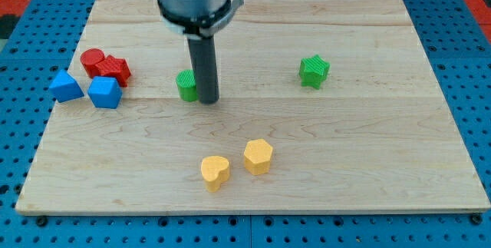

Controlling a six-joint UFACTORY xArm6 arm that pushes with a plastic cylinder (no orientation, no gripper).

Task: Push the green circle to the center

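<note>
The green circle (186,85) stands on the wooden board (345,148), left of the board's middle. My tip (209,100) rests on the board right beside the green circle, on its right side, touching or nearly touching it. The dark rod hides part of the circle's right edge.
A green star (314,71) lies at the right. A red circle (93,61) and a red block (114,69) sit at the left, touching. A blue triangle (66,86) and a blue block (104,92) lie below them. A yellow heart (215,172) and a yellow hexagon (258,156) lie near the bottom.
</note>
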